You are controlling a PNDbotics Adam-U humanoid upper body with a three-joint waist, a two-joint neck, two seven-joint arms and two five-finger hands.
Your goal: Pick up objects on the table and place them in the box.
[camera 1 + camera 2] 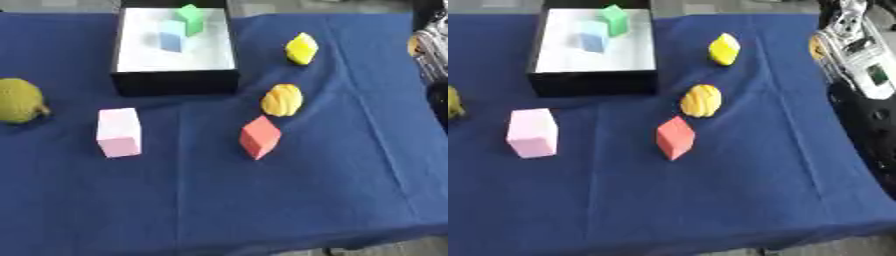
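The black box [175,82] with a white floor stands at the back of the blue-clothed table. Inside it are a green block [191,19] and a pale blue block [172,36]. On the cloth lie a yellow block [301,48], a ribbed yellow-orange croissant, a red block [260,137] and a pink block [118,132]. An olive-green round object [17,100] sits at the left edge. My right arm [859,65] hangs along the right edge, its hand [843,22] up near the back corner, away from every object. My left hand does not show.
The blue cloth [262,200] covers the whole table, with a wide bare stretch in front of the blocks. The table's front edge runs along the bottom of the view. My right arm's black and silver parts fill the right margin.
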